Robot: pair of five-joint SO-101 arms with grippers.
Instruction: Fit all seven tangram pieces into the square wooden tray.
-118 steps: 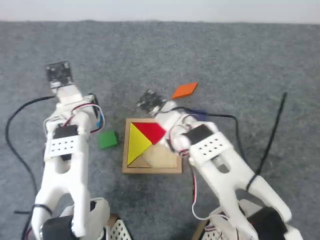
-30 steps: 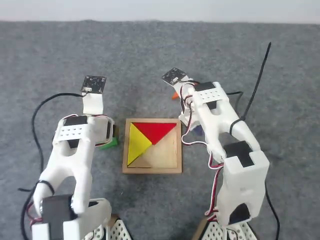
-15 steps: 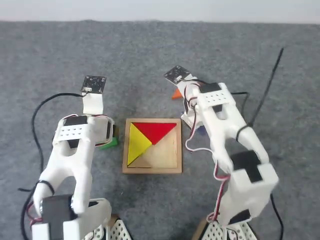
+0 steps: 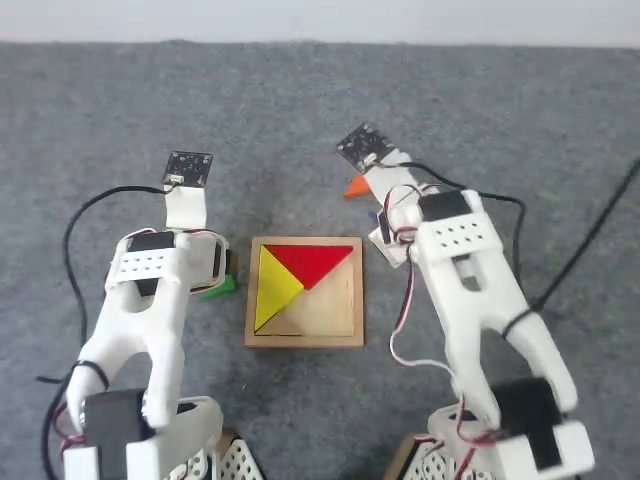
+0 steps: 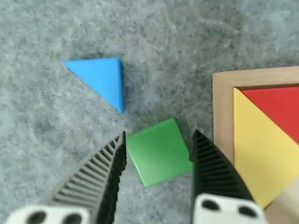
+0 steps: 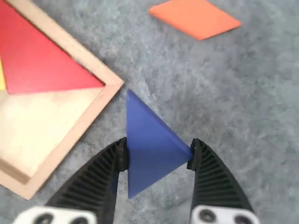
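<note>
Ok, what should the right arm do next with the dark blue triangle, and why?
Probably carry it over the tray's bare part and lower it in. The right hand has a finger against each side of the dark blue triangle, which is held up off the mat near the tray corner. It must clear the raised rim before going into the bare part.

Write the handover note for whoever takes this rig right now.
Left pincer: open, its fingers either side of the green square, which lies on the carpet beside the tray.
Right pincer: shut on the dark blue triangle, which is held above the carpet just off a tray corner.
Also loose on the carpet: light blue triangle, orange parallelogram.
Done: red triangle and yellow triangle are seated in the tray.
Left: the other five pieces, probably the green square and the dark blue triangle first.
</note>
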